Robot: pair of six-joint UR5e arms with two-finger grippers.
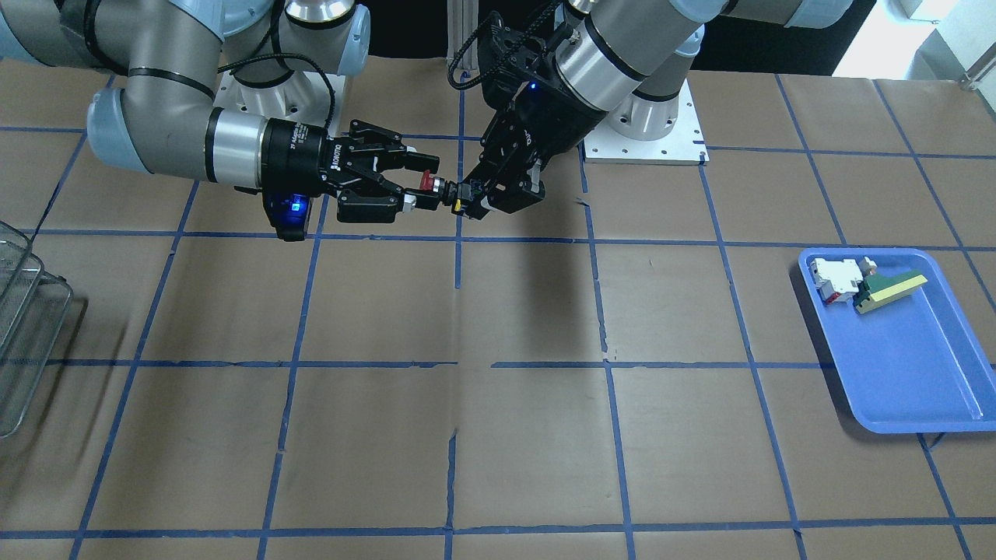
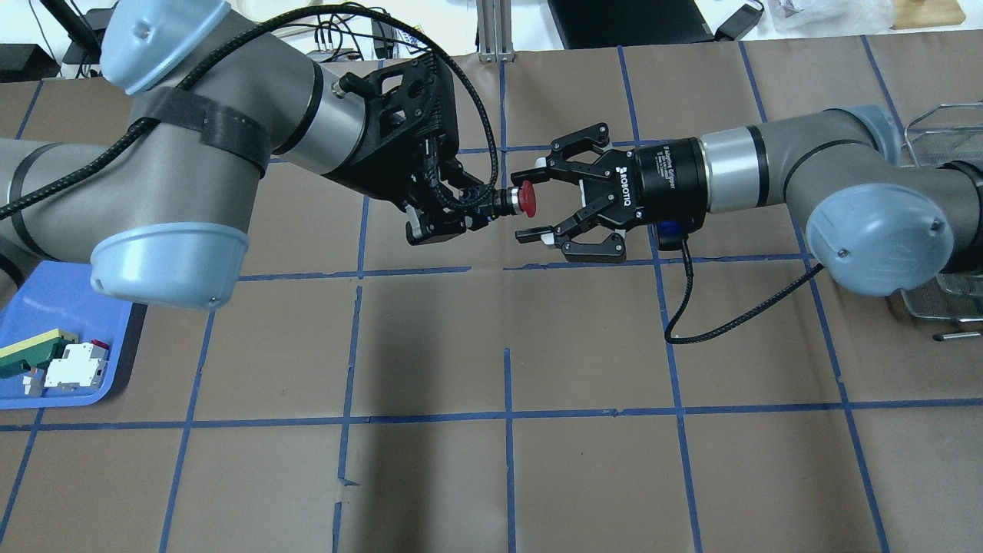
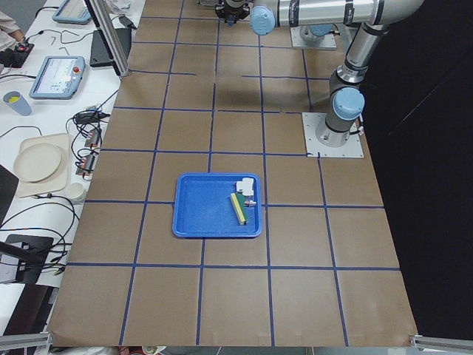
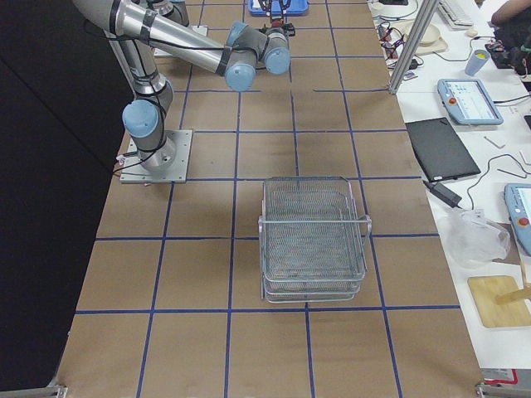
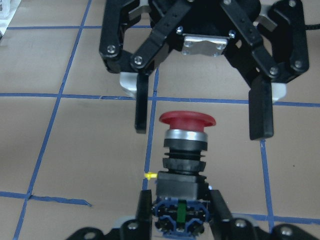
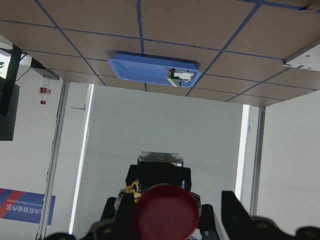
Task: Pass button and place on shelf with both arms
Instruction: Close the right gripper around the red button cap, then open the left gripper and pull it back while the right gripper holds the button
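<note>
Gripping the button (image 2: 525, 199) by its base, the left gripper (image 2: 470, 216) is offering the red cap. The right gripper (image 2: 524, 204) is hovering open around it, apparently not touching.

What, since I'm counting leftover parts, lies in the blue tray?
In the tray, a white-and-red part and a green-and-yellow wedge lie together near one corner. Nothing else shows on its floor but a small grey-white piece beside them. Anything beneath those three is covered.
</note>
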